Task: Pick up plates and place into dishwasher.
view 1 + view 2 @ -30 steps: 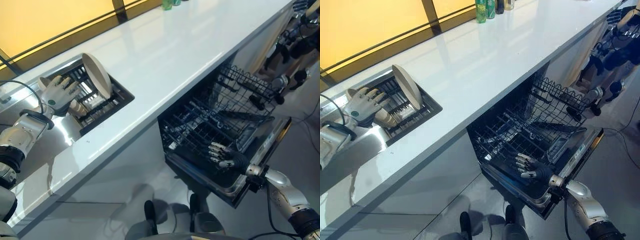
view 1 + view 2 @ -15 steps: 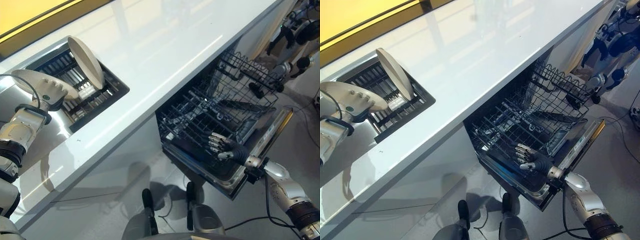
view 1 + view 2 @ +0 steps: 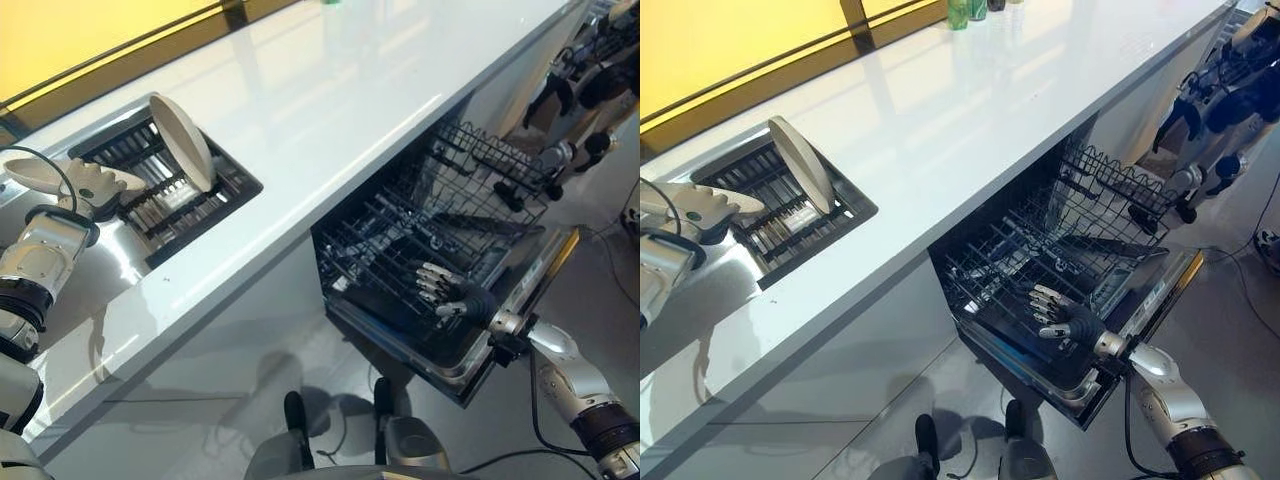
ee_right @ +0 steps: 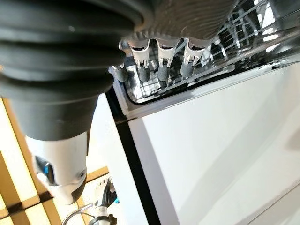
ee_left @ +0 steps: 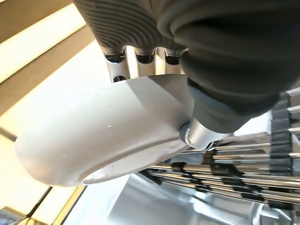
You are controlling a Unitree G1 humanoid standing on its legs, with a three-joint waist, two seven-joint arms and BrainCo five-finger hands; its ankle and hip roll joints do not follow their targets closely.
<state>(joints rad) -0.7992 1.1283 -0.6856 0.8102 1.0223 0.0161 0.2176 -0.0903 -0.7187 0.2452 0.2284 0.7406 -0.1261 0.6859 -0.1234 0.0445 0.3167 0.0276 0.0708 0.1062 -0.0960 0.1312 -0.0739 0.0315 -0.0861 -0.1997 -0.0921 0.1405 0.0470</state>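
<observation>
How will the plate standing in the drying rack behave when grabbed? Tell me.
The plate looks rigid and glazed, so probably slippery and breakable. It leans on edge in the rack, so a nudge may tip it. The left hand already pinches a similar plate.

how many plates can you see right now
2. One plate stands on edge in the sunken drying rack in the countertop. The other plate is held in the left hand beside that rack. The dishwasher rack seems to hold none.

The left hand (image 3: 88, 185) hides part of the plate (image 3: 28, 172) it grips at the frame's left edge. Bottles (image 3: 967, 10) at the top edge are cut off. The rack's (image 3: 178, 195) far prongs sit behind the upright plate (image 3: 182, 140).
</observation>
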